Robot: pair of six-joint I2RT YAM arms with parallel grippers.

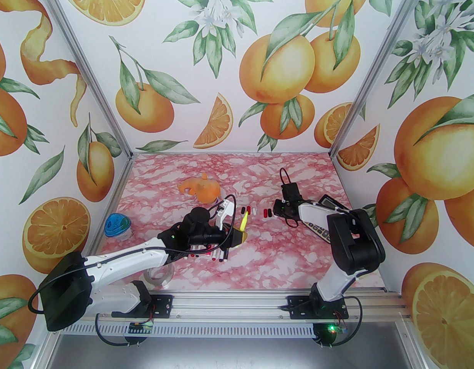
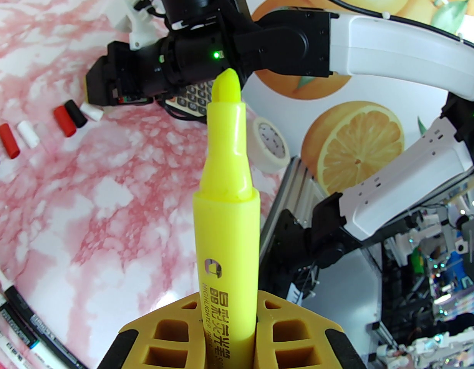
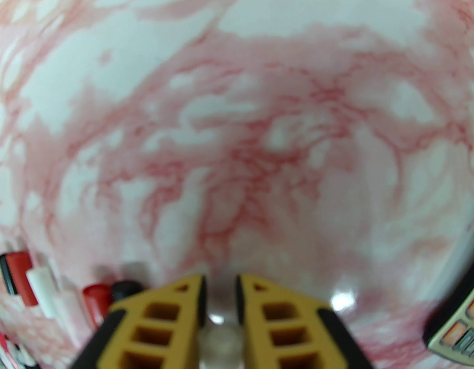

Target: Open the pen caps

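Six pen caps (image 2: 65, 120) lie loose in a row around the middle of the table (image 1: 260, 256), black, red and white, in two groups of three. The right pincer (image 3: 221, 283) sits low just beside the group nearer the right edge. Its fingers stand a narrow gap apart with a blurred pale thing low between them, and I cannot tell whether they grip it. The left pincer (image 2: 227, 306) pinches a yellow highlighter (image 2: 225, 221) by its barrel, the chisel tip bare. The other pens (image 1: 210, 254) lie side by side under the left arm, toward the near edge. A calculator (image 1: 317, 227) lies under the right arm near the right edge.
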